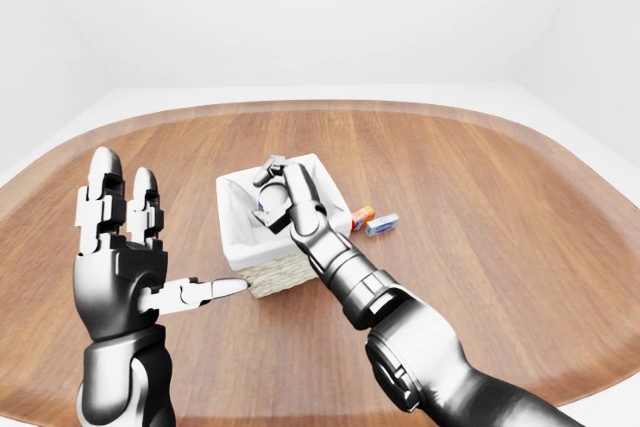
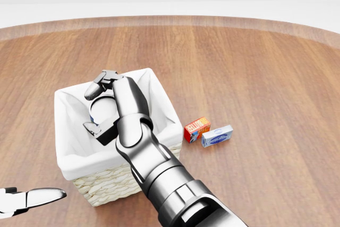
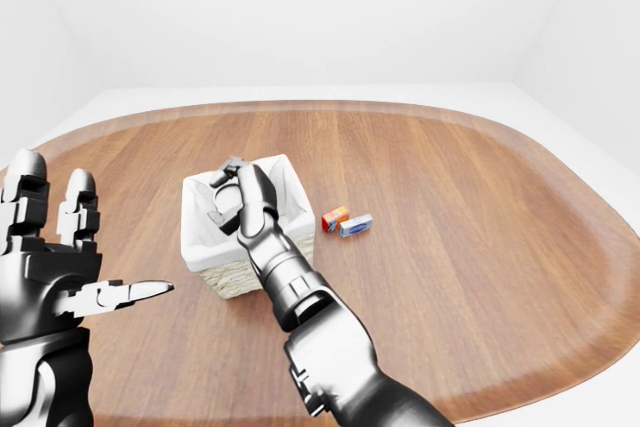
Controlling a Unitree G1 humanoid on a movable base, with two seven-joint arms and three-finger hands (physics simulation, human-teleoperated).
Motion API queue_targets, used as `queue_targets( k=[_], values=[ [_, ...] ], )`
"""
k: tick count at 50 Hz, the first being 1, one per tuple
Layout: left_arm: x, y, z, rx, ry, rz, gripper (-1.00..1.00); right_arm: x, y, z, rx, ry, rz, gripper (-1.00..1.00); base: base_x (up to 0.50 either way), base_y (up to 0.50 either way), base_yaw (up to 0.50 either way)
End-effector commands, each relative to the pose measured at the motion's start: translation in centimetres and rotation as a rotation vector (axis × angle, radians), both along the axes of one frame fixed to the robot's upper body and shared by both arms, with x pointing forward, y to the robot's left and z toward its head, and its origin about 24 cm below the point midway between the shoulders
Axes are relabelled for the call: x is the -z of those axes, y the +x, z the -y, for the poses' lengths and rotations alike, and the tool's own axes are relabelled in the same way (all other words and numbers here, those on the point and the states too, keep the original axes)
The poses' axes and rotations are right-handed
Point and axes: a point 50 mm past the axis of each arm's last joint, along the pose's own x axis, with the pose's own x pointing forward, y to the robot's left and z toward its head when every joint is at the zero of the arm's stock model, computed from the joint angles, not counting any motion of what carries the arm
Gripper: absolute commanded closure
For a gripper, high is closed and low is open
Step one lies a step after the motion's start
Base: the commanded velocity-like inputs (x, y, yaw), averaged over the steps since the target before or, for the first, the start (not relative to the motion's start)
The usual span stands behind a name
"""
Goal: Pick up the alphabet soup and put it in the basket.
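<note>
The alphabet soup can (image 2: pixel 104 111) shows only as a pale round top with a bit of blue label, low inside the white-lined wicker basket (image 2: pixel 109 184). My right hand (image 2: pixel 92 110) reaches down into the basket in the head view, one finger (image 2: pixel 98 86) above the can and another (image 2: pixel 94 128) below it, closed round it. The rest of the can is hidden behind my fingers and hand. At the left of the left-eye view my left hand (image 1: pixel 160 237) is held up, spread open and holding nothing, apart from the basket.
A small red-orange box (image 2: pixel 197 129) and a blue-and-white box (image 2: pixel 217 136) lie side by side on the wood just right of the basket. The round wooden table (image 2: pixel 255 67) ends in a curved edge near the top of the head view.
</note>
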Motion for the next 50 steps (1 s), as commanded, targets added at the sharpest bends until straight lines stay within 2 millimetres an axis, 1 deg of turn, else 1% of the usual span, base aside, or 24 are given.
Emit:
queue_targets(
  k=[1,17,33,40,41,42,43,50],
  values=[
    [-0.11,-0.10,-0.05,0.000,-0.001,0.006,-1.00,-0.46,0.06,-0.08,0.016,-0.023,0.041,1.00,0.00,0.00,0.00],
    [-0.04,-0.07,0.02,0.002,0.000,0.002,-1.00,-0.26,-0.20,-0.22,0.028,-0.050,0.068,1.00,0.00,0.00,0.00],
    [0.00,-0.17,0.01,0.004,-0.001,0.000,-1.00,0.49,-0.62,-0.32,0.031,-0.093,0.091,1.00,0.00,0.00,0.00],
    [0.04,-0.18,0.04,0.005,-0.001,-0.001,-1.00,0.43,-0.58,-0.30,0.033,-0.094,0.090,1.00,0.00,0.00,0.00],
    [0.03,-0.20,0.08,0.006,-0.001,-0.001,-1.00,0.44,-0.60,-0.30,0.032,-0.095,0.091,0.23,0.00,0.00,0.00],
    [0.05,-0.18,0.11,0.006,0.000,-0.003,-1.00,0.44,-0.60,-0.31,0.031,-0.099,0.090,-0.59,0.00,0.00,0.00],
    [0.08,-0.16,0.12,0.006,0.000,-0.004,-1.00,0.44,-0.59,-0.31,0.029,-0.097,0.087,-1.00,0.00,0.00,0.00],
    [0.06,-0.11,0.08,0.006,-0.002,-0.002,-1.00,0.52,-0.56,-0.29,0.028,-0.090,0.078,-1.00,0.00,0.00,0.00]
  ],
)
